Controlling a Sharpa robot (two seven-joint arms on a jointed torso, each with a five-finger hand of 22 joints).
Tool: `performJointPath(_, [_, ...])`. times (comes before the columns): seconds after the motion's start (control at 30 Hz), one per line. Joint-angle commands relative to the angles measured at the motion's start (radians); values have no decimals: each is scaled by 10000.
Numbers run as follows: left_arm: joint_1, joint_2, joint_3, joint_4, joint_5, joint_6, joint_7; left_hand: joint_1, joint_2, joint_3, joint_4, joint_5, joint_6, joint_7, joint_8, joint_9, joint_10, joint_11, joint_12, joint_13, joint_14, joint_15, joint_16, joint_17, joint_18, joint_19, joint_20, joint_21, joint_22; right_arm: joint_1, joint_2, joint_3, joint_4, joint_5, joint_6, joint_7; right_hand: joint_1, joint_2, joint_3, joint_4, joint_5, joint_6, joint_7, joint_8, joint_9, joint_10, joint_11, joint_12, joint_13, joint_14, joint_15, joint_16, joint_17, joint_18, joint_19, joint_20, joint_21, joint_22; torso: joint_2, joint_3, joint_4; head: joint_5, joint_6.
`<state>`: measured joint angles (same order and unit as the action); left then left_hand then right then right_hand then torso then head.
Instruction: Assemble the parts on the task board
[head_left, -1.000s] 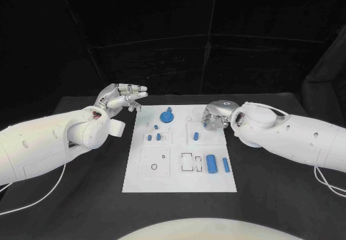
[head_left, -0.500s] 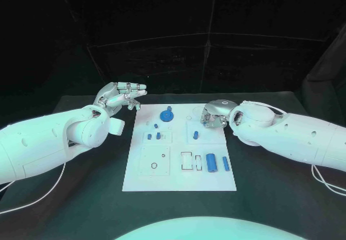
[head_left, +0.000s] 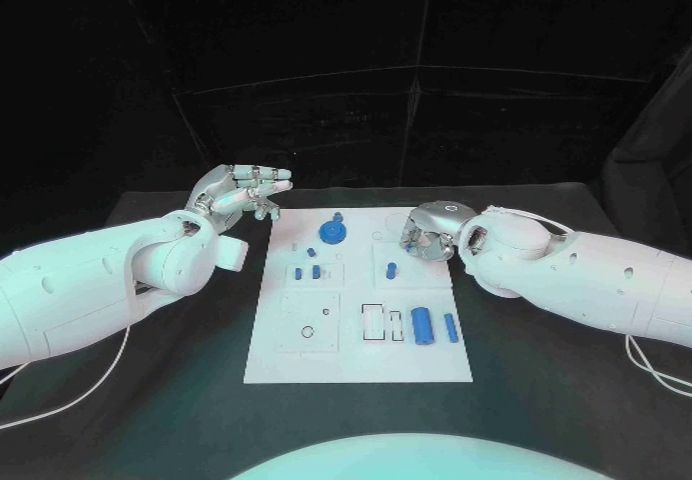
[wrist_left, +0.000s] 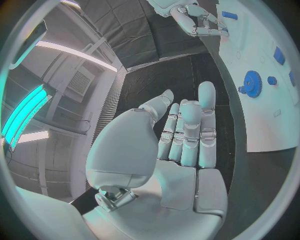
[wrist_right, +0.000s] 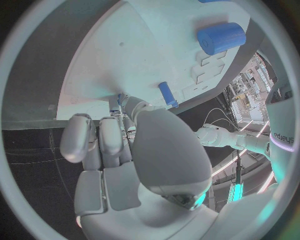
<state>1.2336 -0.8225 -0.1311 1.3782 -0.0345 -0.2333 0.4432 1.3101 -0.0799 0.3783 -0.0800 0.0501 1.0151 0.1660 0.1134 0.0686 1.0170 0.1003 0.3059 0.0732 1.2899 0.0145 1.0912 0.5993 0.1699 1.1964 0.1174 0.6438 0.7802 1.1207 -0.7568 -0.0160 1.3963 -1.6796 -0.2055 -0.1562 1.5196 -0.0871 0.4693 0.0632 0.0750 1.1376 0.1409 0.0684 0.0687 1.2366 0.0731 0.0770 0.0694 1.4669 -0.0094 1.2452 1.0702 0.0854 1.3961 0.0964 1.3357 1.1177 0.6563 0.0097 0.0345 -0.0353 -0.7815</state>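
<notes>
Head view first: my right hand (head_left: 428, 230) sits curled, fingers down, over the far right corner of the task board (head_left: 361, 365), barely shifted from a second ago, and it pinches a part. My left hand (head_left: 238, 192) still hangs just off the board's far left corner, holding nothing, fingers loosely parted. With so little movement, I judge the assembly has not advanced: the gear (head_left: 333, 233), small pegs (head_left: 307, 272), large cylinder (head_left: 423, 325) and slim pin (head_left: 450, 327) lie unmoved.
</notes>
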Motion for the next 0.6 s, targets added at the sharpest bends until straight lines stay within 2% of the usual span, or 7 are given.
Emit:
performJointPath(0.03, [14, -8, 8, -35, 61, 112, 47, -11, 94, -38, -44, -7, 58, -1, 46, 8, -17, 20, 55, -14, -70, 9, -44, -13, 133, -49, -13, -20, -11, 15, -110, 6, 226, 269, -880, 15, -304, -83, 402, -186, -22, -1, 35, -20, -3, 44, 6, -76, -28, 265, -25, 61, -27, 13, 23, 8, 36, 3, -21, -9, 2, -19, 17])
performJointPath(0.17, [14, -20, 8, -44, 61, 75, 27, 15, 88, -39, -76, -5, 48, 0, 43, 3, -77, 28, 45, -28, -72, 11, -43, -21, 132, -43, -14, -39, -26, 18, -253, 9, 403, 425, -1163, 37, -467, -126, 650, -316, -16, 2, 37, -19, -2, 42, 5, -78, -27, 261, -2, 81, -46, 21, 24, -3, 41, 9, -15, -4, -4, -19, 49])
performJointPath(0.23, [14, -25, 8, -44, 61, 63, 17, 33, 88, -38, -100, -1, 29, 4, 35, -3, -141, 39, 35, -39, -76, 16, -43, -32, 130, -36, -12, -54, -38, 20, -347, 11, 501, 534, -1277, 45, -480, -130, 675, -331, -18, 2, 38, -19, -1, 41, 5, -78, -27, 260, -4, 84, -47, 20, 23, -1, 41, 9, -22, -15, -1, -38, 83])
performJointPath(0.33, [14, -31, 8, -42, 61, 50, 11, 36, 87, -40, -106, 0, 24, 6, 33, -4, -157, 42, 34, -41, -77, 18, -44, -36, 130, -35, -12, -59, -42, 23, -497, 15, 688, 649, -1411, 53, -559, -157, 784, -399, -26, 2, 42, -18, -1, 43, 8, -77, -26, 258, -5, 92, -59, 20, 24, -1, 44, 15, -38, -15, -7, -25, 76])
performJointPath(0.6, [15, -52, 8, -23, 62, 13, 7, 39, 89, -41, -112, -1, 20, 9, 32, -5, -179, 46, 33, -44, -79, 21, -45, -43, 129, -32, -11, -64, -46, 34, -904, 28, 1567, 903, -1789, 121, -637, -211, 875, -474, 6, 6, 45, -16, 1, 47, 8, -74, -24, 254, -10, 105, -63, 20, 26, -4, 50, 23, -22, -17, -1, 14, 91])
